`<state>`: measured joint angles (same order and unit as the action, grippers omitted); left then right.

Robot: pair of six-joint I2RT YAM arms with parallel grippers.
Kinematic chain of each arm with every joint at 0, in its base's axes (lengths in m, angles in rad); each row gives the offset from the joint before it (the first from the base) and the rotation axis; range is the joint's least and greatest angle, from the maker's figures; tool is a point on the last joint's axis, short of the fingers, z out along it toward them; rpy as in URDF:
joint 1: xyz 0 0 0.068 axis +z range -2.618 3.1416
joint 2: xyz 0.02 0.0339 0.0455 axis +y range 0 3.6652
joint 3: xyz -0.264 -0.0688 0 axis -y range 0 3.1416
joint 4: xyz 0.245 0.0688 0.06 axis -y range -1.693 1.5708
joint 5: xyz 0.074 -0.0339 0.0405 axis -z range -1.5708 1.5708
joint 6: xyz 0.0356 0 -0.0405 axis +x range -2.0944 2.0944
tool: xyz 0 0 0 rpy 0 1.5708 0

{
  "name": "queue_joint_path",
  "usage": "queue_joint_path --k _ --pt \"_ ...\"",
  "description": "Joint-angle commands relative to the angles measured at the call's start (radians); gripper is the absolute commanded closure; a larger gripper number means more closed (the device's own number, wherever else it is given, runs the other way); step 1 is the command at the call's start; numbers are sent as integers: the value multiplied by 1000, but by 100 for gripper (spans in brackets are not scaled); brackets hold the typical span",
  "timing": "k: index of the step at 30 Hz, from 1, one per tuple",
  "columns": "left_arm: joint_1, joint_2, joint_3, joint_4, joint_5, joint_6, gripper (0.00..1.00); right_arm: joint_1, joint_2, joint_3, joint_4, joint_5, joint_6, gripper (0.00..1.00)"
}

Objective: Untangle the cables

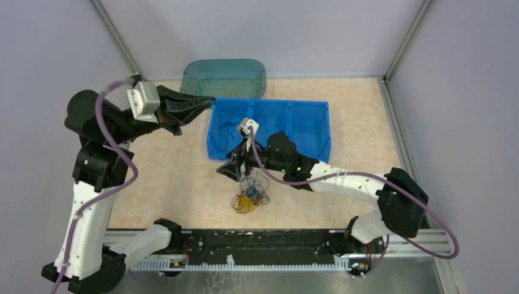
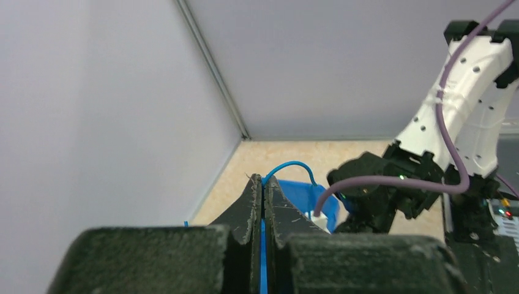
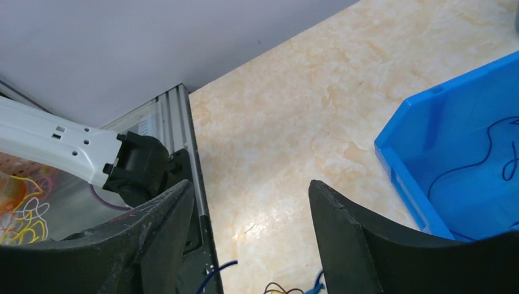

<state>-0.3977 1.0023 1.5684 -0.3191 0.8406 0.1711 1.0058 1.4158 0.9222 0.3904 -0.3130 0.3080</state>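
Cable clump: the cables (image 1: 250,196) lie heaped on the surface (image 1: 171,171), near its front middle, with dark loops at the 12 o'clock end and a yellow-orange knot at the 6 o'clock end.
Clump's long axis: roughly 12 to 6 o'clock in the top view, though the shape is loose.
Blue cable: one blue cable (image 2: 292,164) is apart from the heap. It arcs out of the left pincer's tips above the bin's far left corner.
Strands in the bin: dark thin strands (image 3: 483,153) lie on the floor of the blue bin (image 1: 318,131). They are in the leftmost compartment in the top view.
Right pincer: the right pincer (image 1: 227,172) is released, its fingers spread wide with nothing between them, as its own wrist view shows. It sits well above the surface, at about 11 o'clock from the clump and, in the top view, just beside its upper loops.
Left pincer: the left pincer (image 1: 210,101) is clenched on the blue cable, which runs down the seam between the two fingers.
Key relation: the clump lies at about 5 o'clock from the right pincer. Whether any strand touches that pincer cannot be made out.
Nearer arm: the right arm, by a wide margin, since the left pincer is well apart from the clump at its 11 o'clock.
Step, as judged: the blue cable looks ready to go into the bin, and the right pincer probably takes the next strand from the heap.
Risk, as judged: closing at the knotted 6 o'clock end would likely lift the whole clump, so the looser dark loops look the safer place to grip.
Beyond: a teal tub (image 1: 223,76) stands at 12 o'clock of the bin, against the back wall.
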Motion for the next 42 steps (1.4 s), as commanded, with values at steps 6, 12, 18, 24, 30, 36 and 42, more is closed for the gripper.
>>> queue_joint_path --k 6,12,18,24,30,36,42 --pt "-5 -5 83 380 -214 -98 100 2 5 -129 262 5 123 34" --pt "-6 21 163 446 -257 -103 100 2 16 -221 322 26 171 37" --pt "-5 70 276 448 -291 -87 100 3 34 -310 382 40 245 44" --pt "-5 83 315 429 -282 -91 100 2 52 -326 357 56 262 46" --pt "-4 81 334 384 -256 -83 100 2 -113 -303 217 103 199 18" --pt "-4 74 322 346 -183 -102 100 2 -324 -158 -10 54 64 10" --pt "-4 81 323 311 -113 -127 100 2 -326 81 -174 -100 -35 9"
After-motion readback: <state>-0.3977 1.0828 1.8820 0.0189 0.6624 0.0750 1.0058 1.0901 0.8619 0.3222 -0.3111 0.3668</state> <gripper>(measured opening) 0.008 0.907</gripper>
